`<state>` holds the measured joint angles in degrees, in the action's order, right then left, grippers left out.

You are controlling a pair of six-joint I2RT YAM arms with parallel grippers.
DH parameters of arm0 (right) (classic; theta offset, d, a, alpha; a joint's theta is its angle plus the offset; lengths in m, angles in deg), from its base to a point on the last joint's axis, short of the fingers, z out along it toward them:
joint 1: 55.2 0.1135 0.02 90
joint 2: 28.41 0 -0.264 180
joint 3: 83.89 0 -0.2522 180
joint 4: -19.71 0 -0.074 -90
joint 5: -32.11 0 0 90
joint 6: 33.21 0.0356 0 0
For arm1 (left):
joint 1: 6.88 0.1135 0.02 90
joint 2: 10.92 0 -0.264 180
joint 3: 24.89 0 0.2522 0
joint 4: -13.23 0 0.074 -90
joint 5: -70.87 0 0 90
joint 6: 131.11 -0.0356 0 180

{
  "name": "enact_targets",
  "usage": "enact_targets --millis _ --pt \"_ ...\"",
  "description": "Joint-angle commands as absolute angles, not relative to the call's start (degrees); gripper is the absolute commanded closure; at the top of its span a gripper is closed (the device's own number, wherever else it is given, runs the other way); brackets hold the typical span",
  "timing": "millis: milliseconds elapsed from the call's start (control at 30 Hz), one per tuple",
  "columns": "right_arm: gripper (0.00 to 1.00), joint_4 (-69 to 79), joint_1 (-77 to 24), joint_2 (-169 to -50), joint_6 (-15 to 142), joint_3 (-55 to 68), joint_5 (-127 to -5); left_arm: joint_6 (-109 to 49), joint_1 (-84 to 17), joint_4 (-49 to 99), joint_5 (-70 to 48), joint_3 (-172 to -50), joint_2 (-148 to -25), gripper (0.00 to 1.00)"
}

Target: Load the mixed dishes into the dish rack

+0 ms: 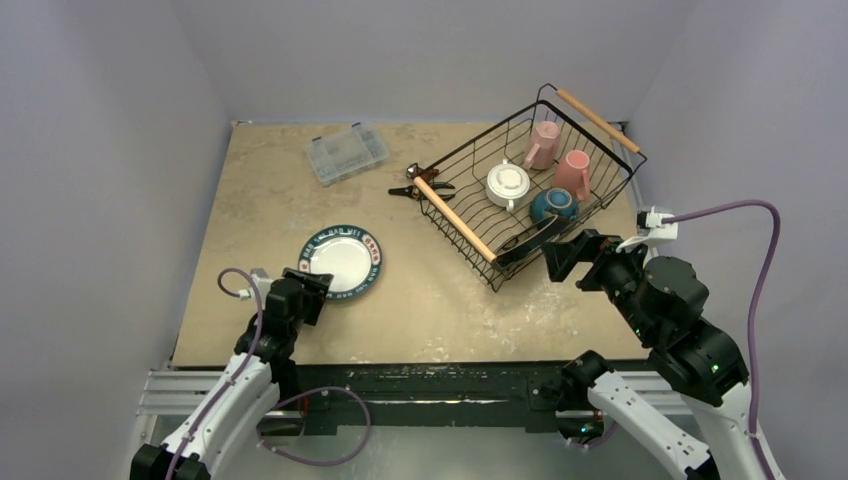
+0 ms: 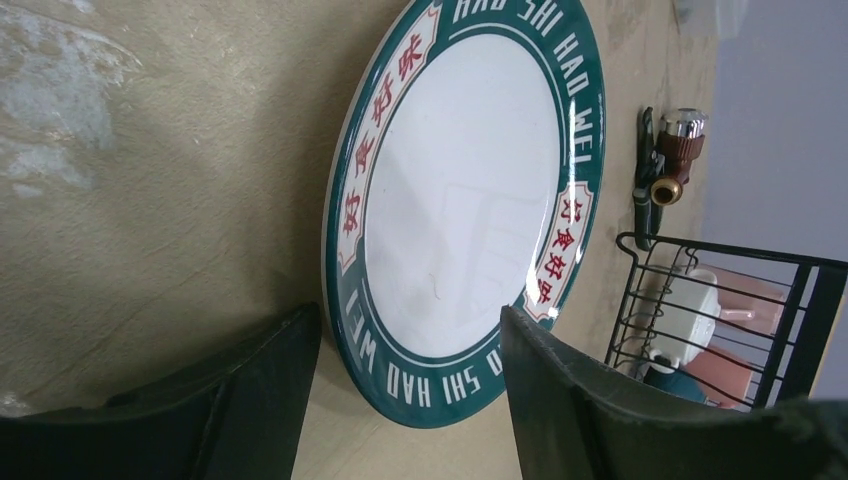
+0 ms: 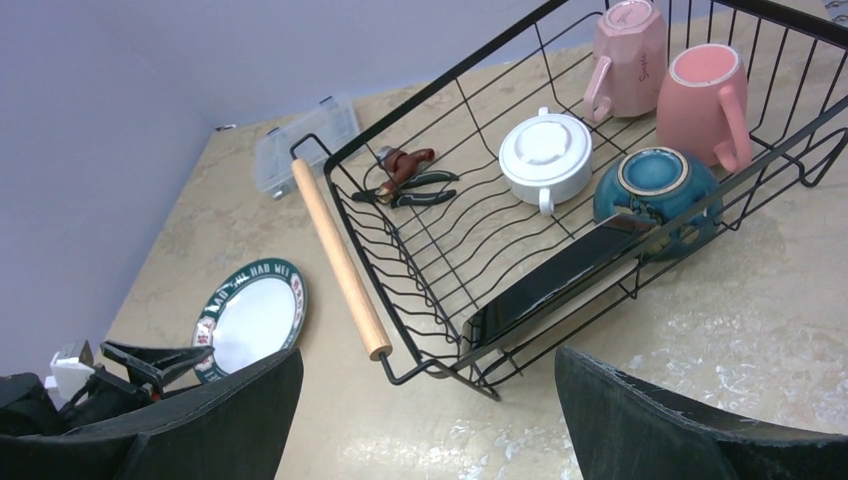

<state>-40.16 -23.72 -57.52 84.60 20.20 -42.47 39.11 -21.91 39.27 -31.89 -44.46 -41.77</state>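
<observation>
L gripper [image 2: 405,400] sat open at the flat green-rimmed white plate [image 2: 460,200], left of the black wire dish rack [image 1: 456,220]; I feared its glossy rim slipping. R gripper [image 3: 430,400] gaped too.

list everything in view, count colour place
dish rack: 1, black wire, far right of table
mugs: 2, pink, in rack
two-handled cup: 1, white, in rack
bowl: 1, blue, in rack
flat dish: 1, dark, leaning in rack
plate: 1, white with green rim, table's left
compartment box: 1, clear, far side
hand tool: 1, black-red, beside rack
left claw: 1, black, open at plate's rim
right claw: 1, black, open, near rack
</observation>
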Motion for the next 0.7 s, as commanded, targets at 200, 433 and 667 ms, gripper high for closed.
enact_targets --millis 200,433,667 --pt "0.01 -39.76 -23.57 -58.05 85.27 16.83 -42.99 41.01 -20.87 34.58 -40.21 -43.42 -46.27 0.46" --pt "0.01 -39.71 -23.64 -58.23 85.28 16.53 -43.11 40.77 -20.86 28.22 -41.28 -42.69 -51.46 0.50" --pt "0.01 -39.59 -23.61 -58.07 85.54 16.35 -42.96 37.86 -20.77 28.41 -43.13 -42.36 -51.33 1.00"
